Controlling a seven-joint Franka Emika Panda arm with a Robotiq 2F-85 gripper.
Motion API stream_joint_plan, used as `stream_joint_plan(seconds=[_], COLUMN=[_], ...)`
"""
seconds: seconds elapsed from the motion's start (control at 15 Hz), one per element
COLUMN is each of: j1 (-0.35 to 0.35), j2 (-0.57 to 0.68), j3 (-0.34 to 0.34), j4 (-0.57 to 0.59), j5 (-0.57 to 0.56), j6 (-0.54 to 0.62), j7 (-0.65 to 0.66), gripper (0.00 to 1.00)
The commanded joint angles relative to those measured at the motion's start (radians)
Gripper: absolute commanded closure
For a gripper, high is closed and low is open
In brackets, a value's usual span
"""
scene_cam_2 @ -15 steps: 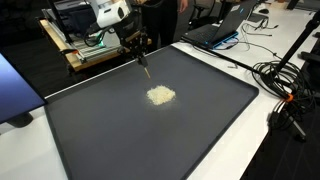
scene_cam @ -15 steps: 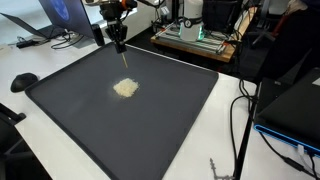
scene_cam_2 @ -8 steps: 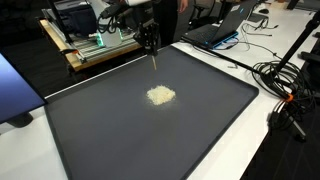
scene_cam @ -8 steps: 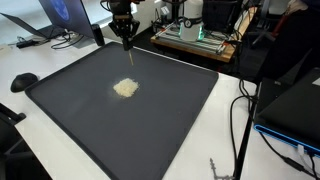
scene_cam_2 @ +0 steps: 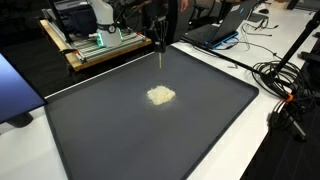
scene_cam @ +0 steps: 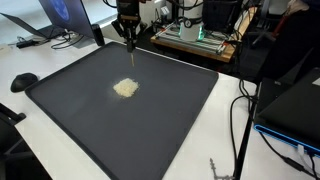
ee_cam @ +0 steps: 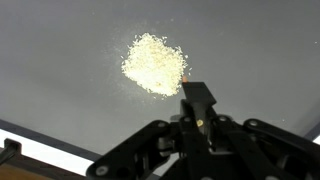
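The black metal pincer is shut tight on a thin pale stick. The stick hangs straight down from it, over the big flat dark grey mat, close to the mat's far edge. I cannot tell if the tip touches the mat.

The mat looks smooth and dull, with round corners. It lies on a white bench.

A small heap of pale yellow crumbs sits near the middle of the mat, a bit closer to the far edge. The heap is low, bumpy and roundish, with loose bits at its rim. The stick is near the heap but does not touch it.

In the wrist view the heap lies just past the pincer.
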Motion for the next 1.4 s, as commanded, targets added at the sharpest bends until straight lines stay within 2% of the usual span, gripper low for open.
stream_joint_plan(seconds=[0.0, 1.33], j1=[0.003, -0.005], j2=[0.054, 0.372], j3=[-0.004, -0.040], j4=[0.061, 0.309], j5=[-0.089, -0.135], j6=[0.005, 0.013], j7=[0.084, 0.120], gripper=[0.97, 0.97])
